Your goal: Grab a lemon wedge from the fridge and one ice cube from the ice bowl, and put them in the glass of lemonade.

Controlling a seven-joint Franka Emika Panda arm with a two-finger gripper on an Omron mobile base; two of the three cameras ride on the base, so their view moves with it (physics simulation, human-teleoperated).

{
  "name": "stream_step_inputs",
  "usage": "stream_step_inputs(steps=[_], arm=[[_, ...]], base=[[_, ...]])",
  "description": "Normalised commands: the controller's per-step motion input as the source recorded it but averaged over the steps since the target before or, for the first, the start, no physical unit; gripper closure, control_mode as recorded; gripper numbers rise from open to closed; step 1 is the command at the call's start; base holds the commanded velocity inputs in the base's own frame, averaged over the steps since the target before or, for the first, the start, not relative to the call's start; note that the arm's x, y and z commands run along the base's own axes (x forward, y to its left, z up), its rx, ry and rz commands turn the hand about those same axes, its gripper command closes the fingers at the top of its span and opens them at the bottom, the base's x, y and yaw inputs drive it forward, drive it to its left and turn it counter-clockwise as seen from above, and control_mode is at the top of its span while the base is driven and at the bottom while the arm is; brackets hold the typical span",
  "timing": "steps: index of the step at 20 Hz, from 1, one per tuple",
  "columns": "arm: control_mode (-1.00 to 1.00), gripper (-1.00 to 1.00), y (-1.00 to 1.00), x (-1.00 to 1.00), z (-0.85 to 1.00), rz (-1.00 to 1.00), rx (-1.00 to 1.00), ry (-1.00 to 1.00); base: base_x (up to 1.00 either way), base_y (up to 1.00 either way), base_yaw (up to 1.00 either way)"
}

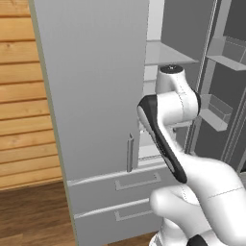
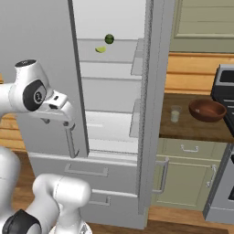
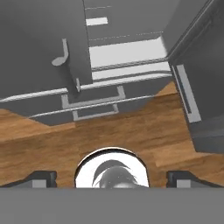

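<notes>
Right base view shows the wedge [image 2: 100, 49] on an upper shelf inside the fridge [image 2: 109, 119], just beside a dark green ball [image 2: 109, 39]. One fridge door stands open. On the counter [image 2: 192, 132] to the right, the glass [image 2: 175, 114] stands near the bowl [image 2: 207, 110]. Hand view looks down at the wood floor [image 3: 131, 131] and fridge drawers, the gripper [image 3: 111, 178] with fingers spread wide, grasping nothing.
</notes>
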Motion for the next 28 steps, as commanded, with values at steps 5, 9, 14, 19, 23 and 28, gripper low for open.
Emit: stream_step_inputs(steps=[5, 9, 14, 19, 23, 28], arm=[[-1.0, -1.0, 0.53, 0.05, -0.25, 0.25, 0.04, 0.0], [-1.0, -1.0, 0.4, 0.28, -0.49, 0.13, 0.0, 0.0], [-1.0, -1.0, 0.0, 0.41, -0.54, 0.08, 0.0, -0.07], [-1.0, -1.0, 0.0, 0.61, -0.69, 0.09, 0.01, -0.15], [-1.0, -1.0, 0.03, 0.59, -0.47, 0.1, 0.0, -0.1], [-1.0, -1.0, 0.22, 0.49, -0.06, 0.09, 0.0, 0.0]], base=[[0.0, 0.0, 0.0], [0.0, 0.0, 0.0], [0.0, 0.0, 0.0], [0.0, 0.0, 0.0], [0.0, 0.0, 0.0], [0.0, 0.0, 0.0]])
